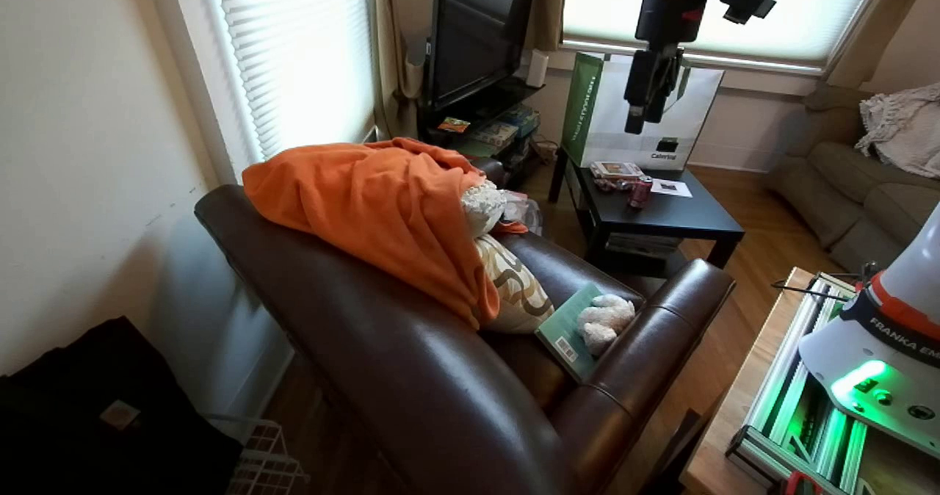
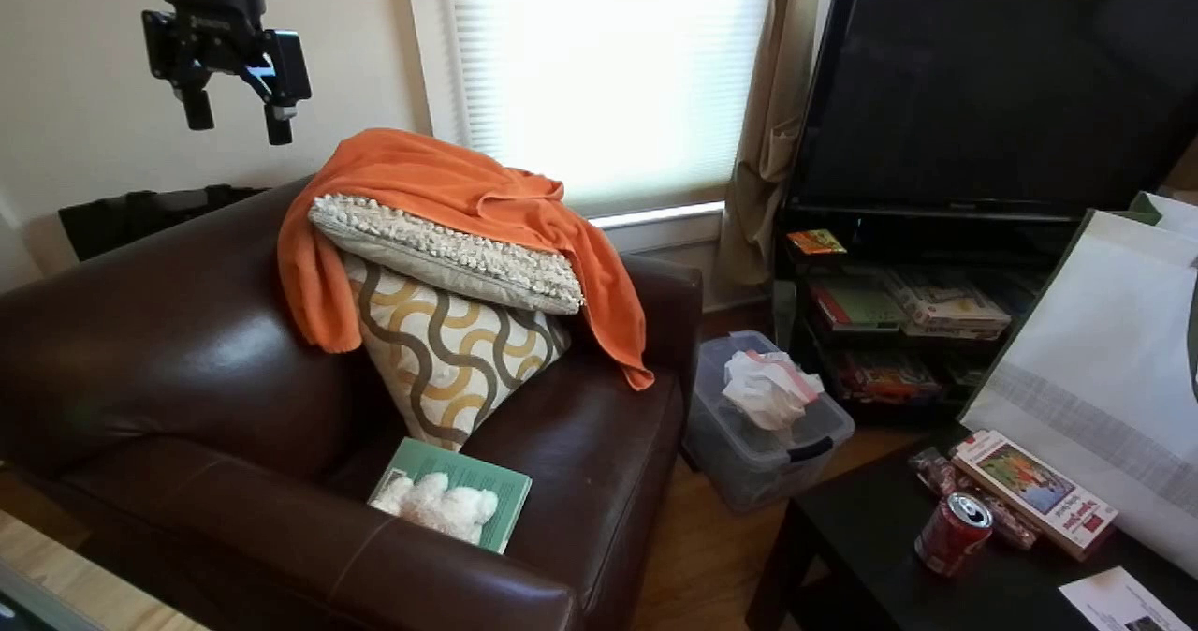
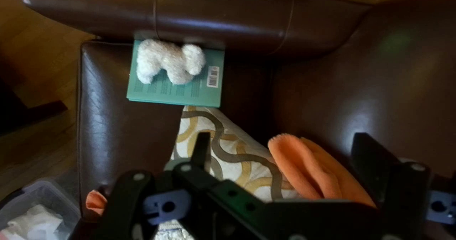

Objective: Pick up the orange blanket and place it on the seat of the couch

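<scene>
The orange blanket drapes in folds over the back of the dark brown leather couch and over stacked pillows. In an exterior view the blanket covers the top of a shaggy white pillow, and one end hangs onto the couch seat. My gripper is open and empty, in the air above the couch; it also shows in an exterior view. In the wrist view a fold of the blanket appears between the open fingers, below and apart from them.
A patterned pillow leans under the white one. A green book with a white plush toy lies on the seat by the armrest. A plastic bin, a black coffee table with a can, and a TV stand nearby.
</scene>
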Robot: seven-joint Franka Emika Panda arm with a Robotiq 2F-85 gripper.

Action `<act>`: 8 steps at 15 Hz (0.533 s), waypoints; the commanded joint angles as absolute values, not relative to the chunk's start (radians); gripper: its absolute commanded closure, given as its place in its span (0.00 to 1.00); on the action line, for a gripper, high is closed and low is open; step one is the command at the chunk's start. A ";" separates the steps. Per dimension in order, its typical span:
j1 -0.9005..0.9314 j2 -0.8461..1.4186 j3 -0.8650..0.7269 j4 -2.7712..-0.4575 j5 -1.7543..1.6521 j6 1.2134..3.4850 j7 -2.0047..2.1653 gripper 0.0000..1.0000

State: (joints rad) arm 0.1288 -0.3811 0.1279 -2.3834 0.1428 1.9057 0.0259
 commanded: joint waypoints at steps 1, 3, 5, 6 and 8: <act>0.142 -0.246 0.113 -2.221 0.276 1.966 0.048 0.00; 0.142 -0.149 0.113 -2.101 0.349 2.027 0.049 0.00; 0.135 -0.049 0.121 -1.983 0.390 2.083 0.091 0.00; 0.132 0.009 0.121 -1.919 0.412 2.097 0.116 0.00; 0.125 0.127 0.123 -1.794 0.432 2.113 0.196 0.00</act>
